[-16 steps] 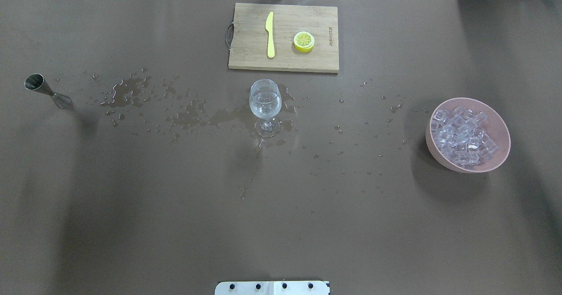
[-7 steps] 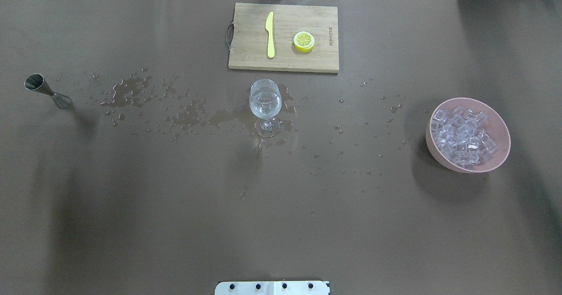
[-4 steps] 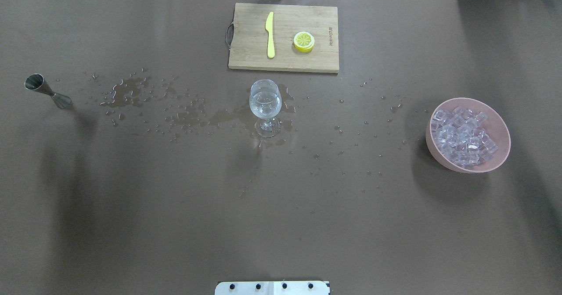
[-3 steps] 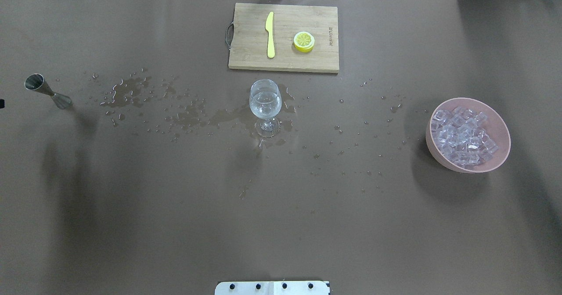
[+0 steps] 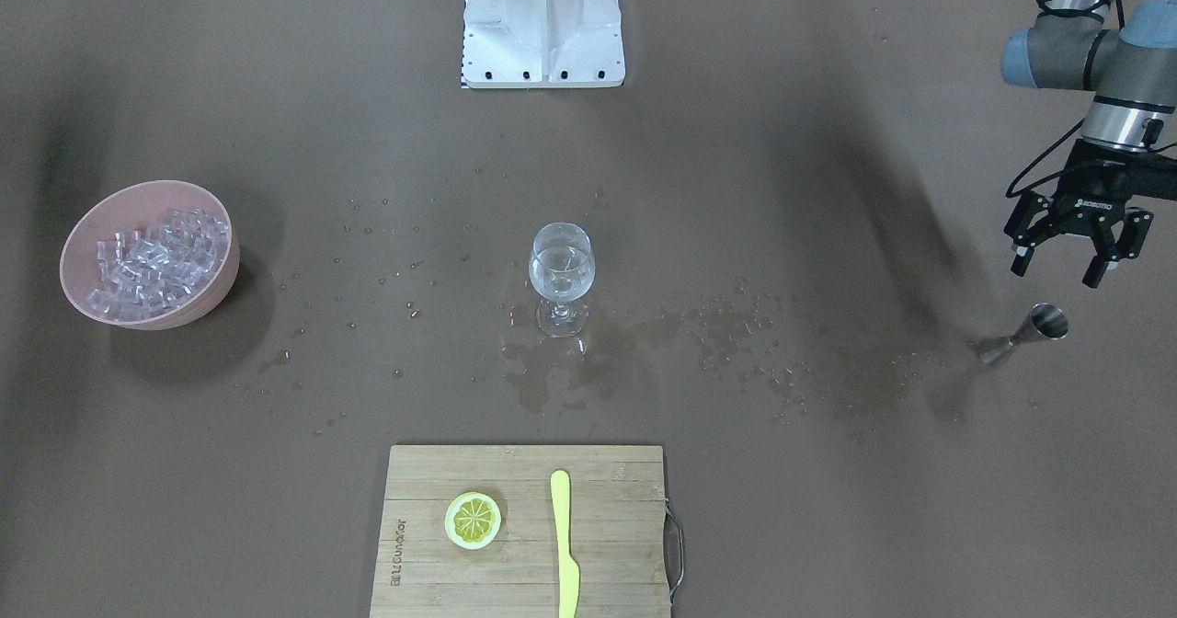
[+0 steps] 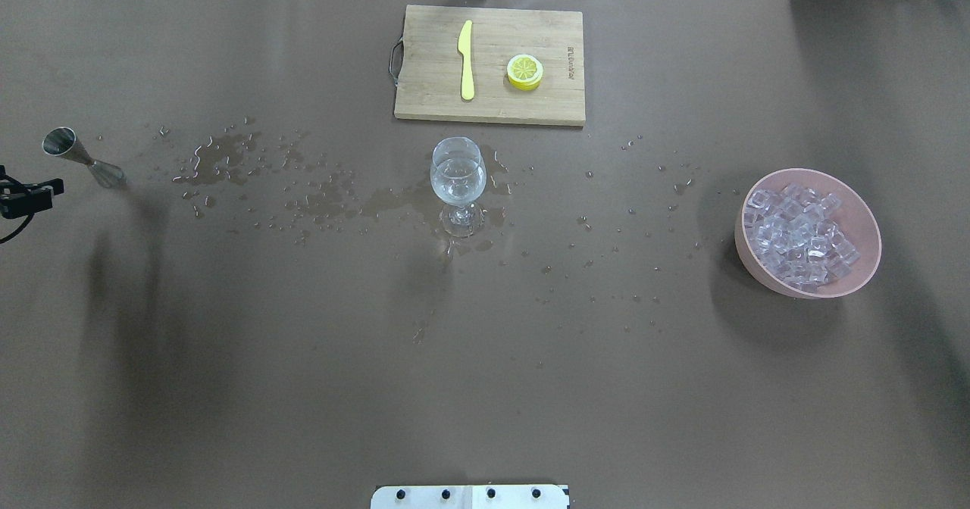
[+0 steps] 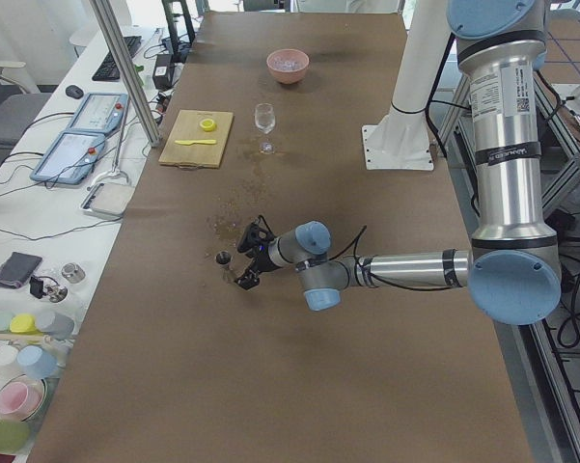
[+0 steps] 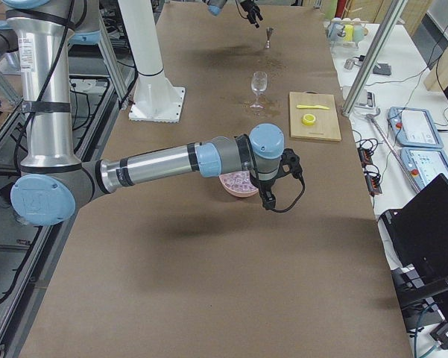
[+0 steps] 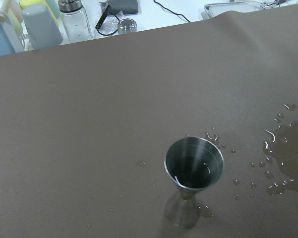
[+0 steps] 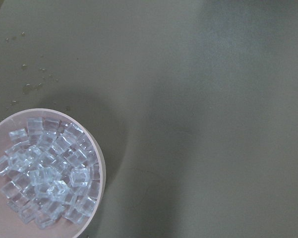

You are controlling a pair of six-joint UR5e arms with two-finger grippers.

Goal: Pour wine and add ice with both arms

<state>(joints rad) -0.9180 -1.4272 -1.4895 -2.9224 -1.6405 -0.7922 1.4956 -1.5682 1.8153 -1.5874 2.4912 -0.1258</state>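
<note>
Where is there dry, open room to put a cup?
The broad stretch between wine glass and robot base is bare, mostly dry. So is the area between cutting board and pink bowl. Avoid the puddled strip from jigger to glass; the open left gripper hovers near the jigger.

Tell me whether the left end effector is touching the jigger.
Apart. The front-facing view shows bare table between the open left end effector and the jigger.

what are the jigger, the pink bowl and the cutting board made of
The jigger looks like brushed steel: grey metallic sheen, reflections inside its cup. The pink bowl seems plastic, its surface matte, though ceramic is possible. The cutting board looks like bamboo or wood: pale tan strips with grain.
</note>
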